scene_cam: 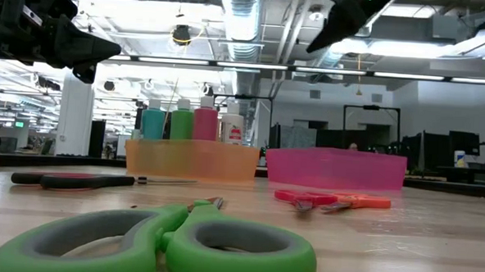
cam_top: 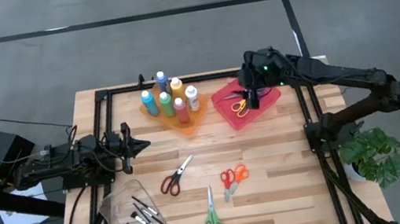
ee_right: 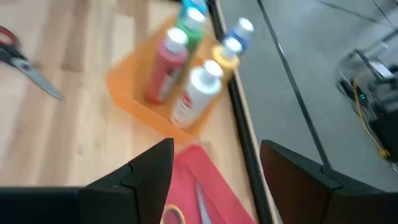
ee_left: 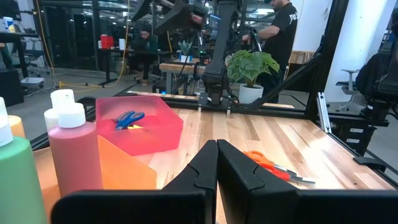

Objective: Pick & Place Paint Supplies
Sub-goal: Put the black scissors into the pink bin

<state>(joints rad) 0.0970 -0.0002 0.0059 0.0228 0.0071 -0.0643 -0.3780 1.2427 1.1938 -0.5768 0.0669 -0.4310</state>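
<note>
My right gripper (cam_top: pixel 250 98) (ee_right: pixel 216 148) hovers open and empty above the red tray (cam_top: pixel 263 106), where yellow-handled scissors (cam_top: pixel 239 107) (ee_right: pixel 173 215) and blue-handled scissors (ee_left: pixel 129 118) lie. My left gripper (cam_top: pixel 144 144) (ee_left: pixel 217 148) waits shut above the table's left side. Several paint bottles (cam_top: pixel 169 99) (ee_right: pixel 186 68) stand upright in the orange tray (cam_top: pixel 186 122). Red-handled scissors (cam_top: pixel 172 180), orange-handled scissors (cam_top: pixel 234 177) (ee_left: pixel 267 163) and green-handled scissors (cam_top: pixel 214 223) (scene_cam: pixel 180 244) lie flat on the wood. Thin brushes (cam_top: pixel 143 220) lie in a clear tray.
The clear tray (cam_top: pixel 123 207) sits at the near left corner. A black frame (cam_top: pixel 306 104) borders the table. A potted plant (cam_top: pixel 377 153) stands off the right edge. People (ee_left: pixel 280 28) are in the room behind. Bare wood (cam_top: pixel 292 193) lies at the near right.
</note>
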